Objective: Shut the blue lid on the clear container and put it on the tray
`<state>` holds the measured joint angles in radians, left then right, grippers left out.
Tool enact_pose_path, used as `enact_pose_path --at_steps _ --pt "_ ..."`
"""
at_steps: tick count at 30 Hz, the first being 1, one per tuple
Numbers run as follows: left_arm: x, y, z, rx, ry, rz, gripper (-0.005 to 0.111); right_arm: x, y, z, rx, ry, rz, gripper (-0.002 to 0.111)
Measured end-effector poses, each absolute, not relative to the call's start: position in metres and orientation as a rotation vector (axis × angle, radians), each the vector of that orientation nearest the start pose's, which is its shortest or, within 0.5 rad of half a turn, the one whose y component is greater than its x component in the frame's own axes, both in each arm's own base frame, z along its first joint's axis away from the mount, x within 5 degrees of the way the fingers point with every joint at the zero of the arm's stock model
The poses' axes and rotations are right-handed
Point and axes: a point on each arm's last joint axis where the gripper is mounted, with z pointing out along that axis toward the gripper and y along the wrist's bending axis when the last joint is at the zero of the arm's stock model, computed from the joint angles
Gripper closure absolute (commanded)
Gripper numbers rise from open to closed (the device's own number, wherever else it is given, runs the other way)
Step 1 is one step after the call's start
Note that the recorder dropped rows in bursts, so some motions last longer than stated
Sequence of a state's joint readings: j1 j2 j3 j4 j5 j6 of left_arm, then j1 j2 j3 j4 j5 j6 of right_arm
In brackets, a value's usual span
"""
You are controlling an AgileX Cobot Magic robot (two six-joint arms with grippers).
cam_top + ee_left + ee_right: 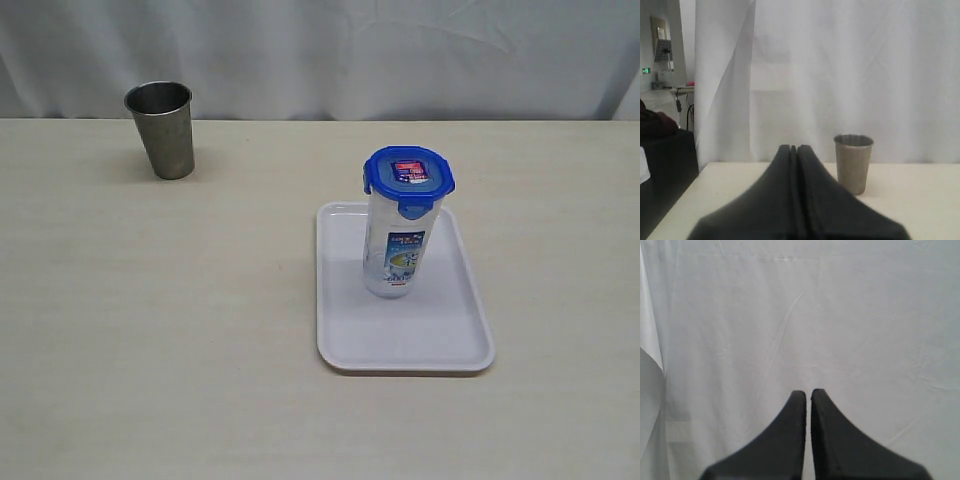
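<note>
The clear container stands upright, blue lid on.

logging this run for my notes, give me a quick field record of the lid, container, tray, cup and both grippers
blue lid: on top of the clear container, sticker face up
clear container: upright on the tray
tray: flat on the table, right of centre
steel cup: upright, far left, apart from the tray
left gripper: fingers shut, empty, facing the steel cup
right gripper: fingers shut, empty, facing the curtain
task state: looks complete
</note>
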<state>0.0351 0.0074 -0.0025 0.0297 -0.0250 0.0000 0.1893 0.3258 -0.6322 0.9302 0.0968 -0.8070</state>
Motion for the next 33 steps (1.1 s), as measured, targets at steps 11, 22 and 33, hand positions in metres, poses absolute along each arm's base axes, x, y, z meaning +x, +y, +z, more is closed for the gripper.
enact_pose_path --at_steps 11,22,33 --pt "0.055 0.003 0.192 0.033 1.727 0.091 0.107 0.051 0.017 0.396 -0.11 1.237 0.317 0.104" --pt "0.054 0.002 0.186 0.018 1.798 0.064 0.107 0.051 0.017 0.396 -0.11 1.237 0.317 0.104" --pt "0.054 0.002 0.186 0.018 1.798 0.064 0.107 0.051 0.017 0.396 -0.11 1.237 0.317 0.104"
